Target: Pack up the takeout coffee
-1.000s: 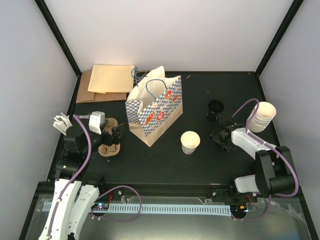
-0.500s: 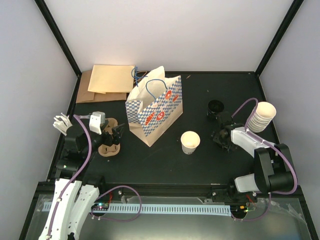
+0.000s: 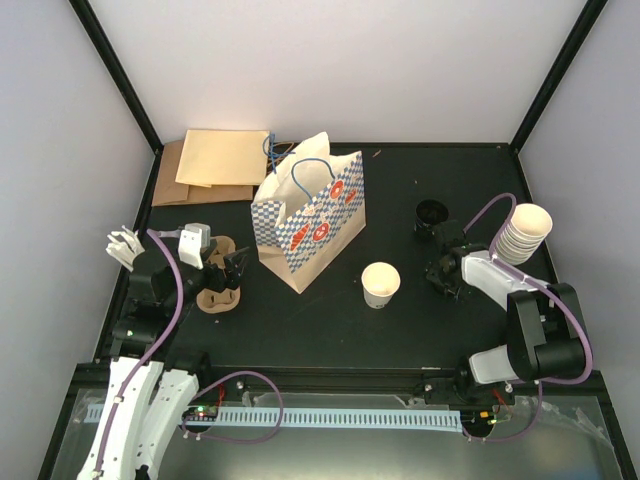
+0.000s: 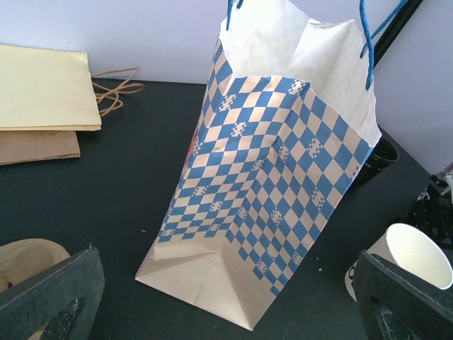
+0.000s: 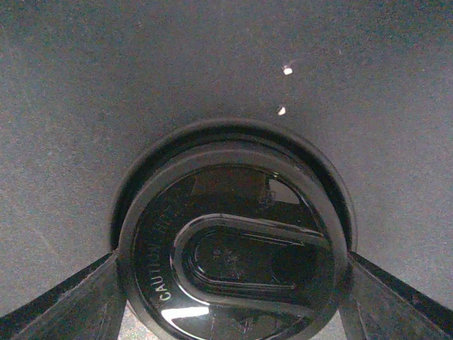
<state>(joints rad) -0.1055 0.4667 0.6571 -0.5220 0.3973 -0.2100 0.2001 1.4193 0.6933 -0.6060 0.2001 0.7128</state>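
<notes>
Right claw (image 5: pixel 230 280) clenched on black lid (image 5: pixel 233 212), left claw (image 3: pixel 233 270) released wide near checked bag (image 3: pixel 310 215), open cup (image 3: pixel 380 284) upright on surface (image 3: pixel 330 330).

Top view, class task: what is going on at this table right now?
The right gripper is down at a black lid, jaws on either side of it; a firm grip cannot be confirmed. The open paper cup stands lidless beside the checked bag. The left gripper hangs open, holding nothing.
</notes>
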